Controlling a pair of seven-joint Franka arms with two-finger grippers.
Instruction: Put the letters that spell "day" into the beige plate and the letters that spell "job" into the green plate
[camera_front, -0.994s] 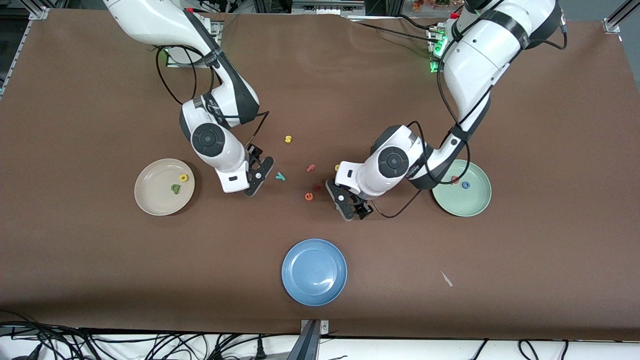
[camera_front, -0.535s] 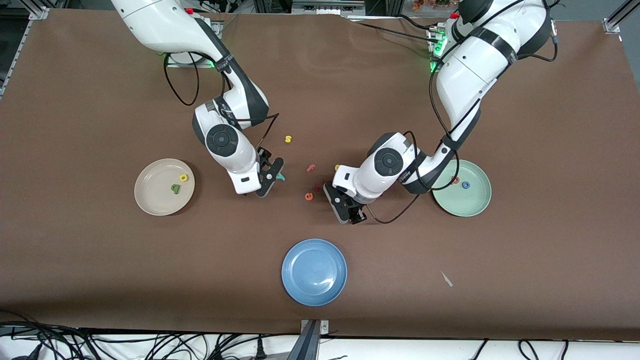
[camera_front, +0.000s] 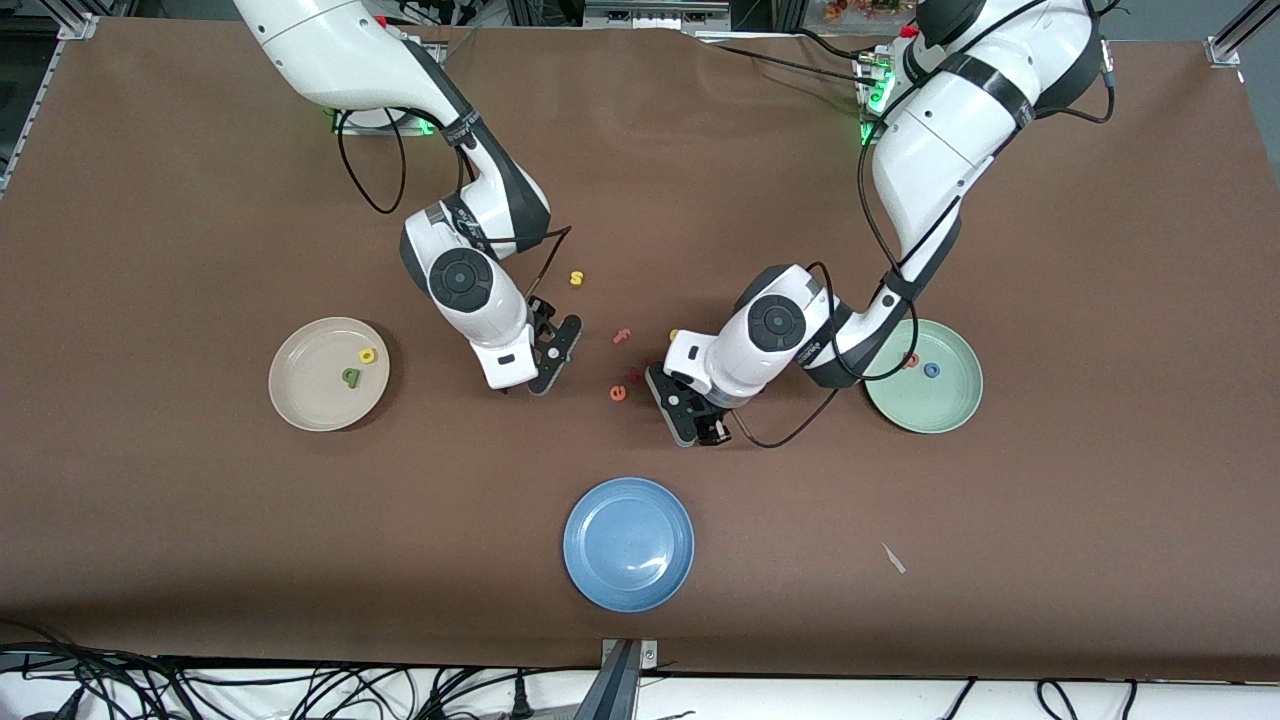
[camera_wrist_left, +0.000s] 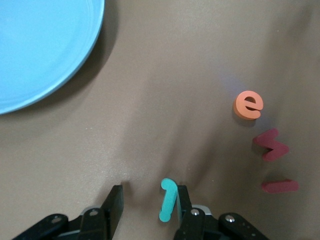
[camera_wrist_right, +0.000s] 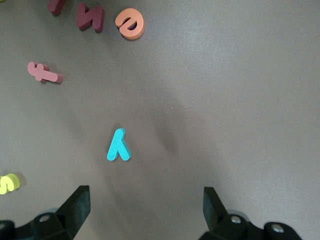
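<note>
In the left wrist view a teal "j" (camera_wrist_left: 168, 200) lies flat between the fingers of my left gripper (camera_wrist_left: 150, 194). It is close to one finger, and a gap separates it from the other. In the front view that gripper (camera_front: 700, 425) is low on the table beside the orange "e" (camera_front: 618, 393) and hides the "j". My right gripper (camera_wrist_right: 146, 195) hangs open over the teal "y" (camera_wrist_right: 118, 146); in the front view this gripper (camera_front: 542, 365) hides the letter. The beige plate (camera_front: 290, 400) holds a yellow letter (camera_front: 367, 355) and a green one (camera_front: 350, 376). In the green plate (camera_front: 925, 420) lie a blue "o" (camera_front: 931, 370) and a red letter (camera_front: 909, 360).
A blue plate (camera_front: 628, 543) sits near the front camera. Between the grippers lie a yellow "s" (camera_front: 576, 278), a pink "f" (camera_front: 622, 336), a dark red letter (camera_front: 633, 376) and a yellow piece (camera_front: 674, 335). A pale scrap (camera_front: 893, 558) lies toward the left arm's end.
My right gripper has moved toward the left arm's end and now covers the teal "y". The left gripper's fingers have narrowed around the "j".
</note>
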